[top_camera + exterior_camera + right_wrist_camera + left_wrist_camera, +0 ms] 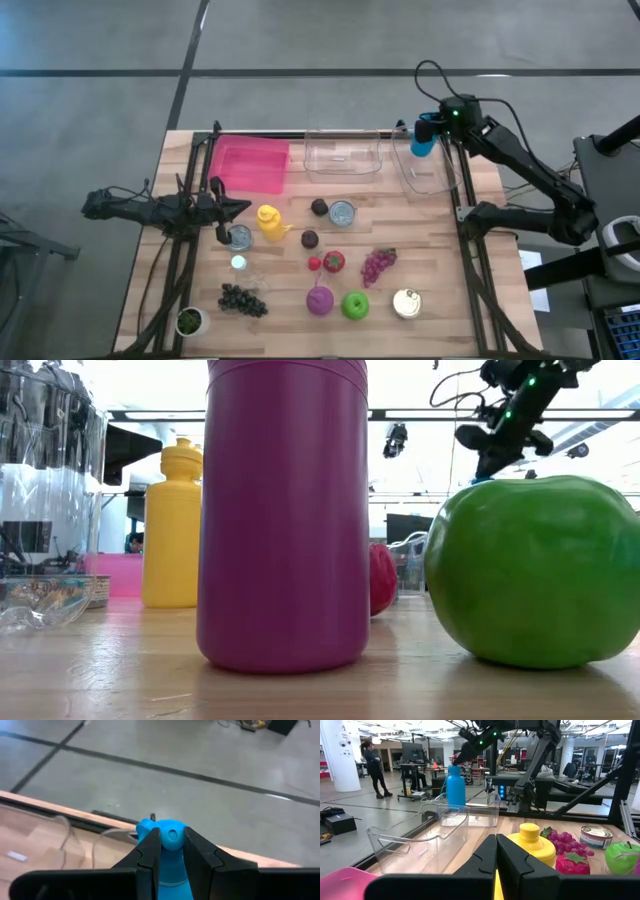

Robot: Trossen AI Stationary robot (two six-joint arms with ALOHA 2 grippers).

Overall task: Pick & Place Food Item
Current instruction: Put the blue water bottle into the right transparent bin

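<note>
Blue bottle (423, 137) over wooden table (290, 290)

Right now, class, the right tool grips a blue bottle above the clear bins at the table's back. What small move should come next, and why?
Probably lower it straight down. The right tool is shut on the blue bottle, which appears to hang over the right-hand clear bin. Lowering before opening should keep the bottle from dropping or tipping. The left tool waits shut by the yellow bottle.
</note>
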